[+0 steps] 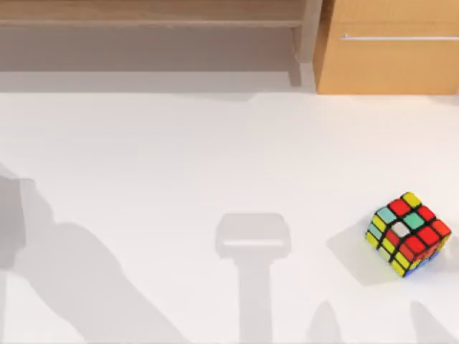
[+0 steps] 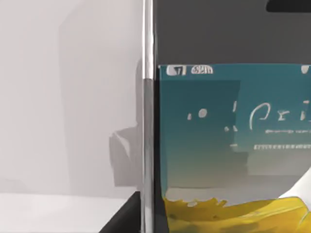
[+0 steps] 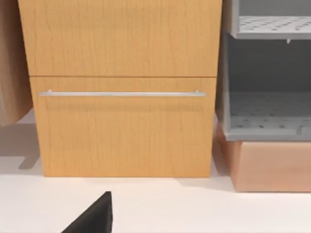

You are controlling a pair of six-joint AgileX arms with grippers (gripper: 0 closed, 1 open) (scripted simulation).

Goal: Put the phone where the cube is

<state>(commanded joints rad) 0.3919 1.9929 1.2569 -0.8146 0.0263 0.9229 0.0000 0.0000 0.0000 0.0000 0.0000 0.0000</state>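
Observation:
The cube (image 1: 407,232), a scrambled puzzle cube with red, yellow, teal and white stickers on black, rests on the white table near the right edge in the top view. The phone (image 2: 233,145) looms very close in the left wrist view: a dark front, a silver side edge and a lit teal and yellow screen with white writing. A dark part of my left gripper (image 2: 121,218) shows beside the phone's edge. Whether it holds the phone I cannot tell. A black corner of my right gripper (image 3: 95,216) shows low in the right wrist view, facing the cabinet.
A wooden cabinet (image 1: 391,50) with a silver drawer handle (image 3: 121,93) stands at the back right. A wooden shelf (image 1: 150,18) runs along the back left, and grey shelving (image 3: 267,73) stands beside the cabinet. Arm shadows lie across the table's front.

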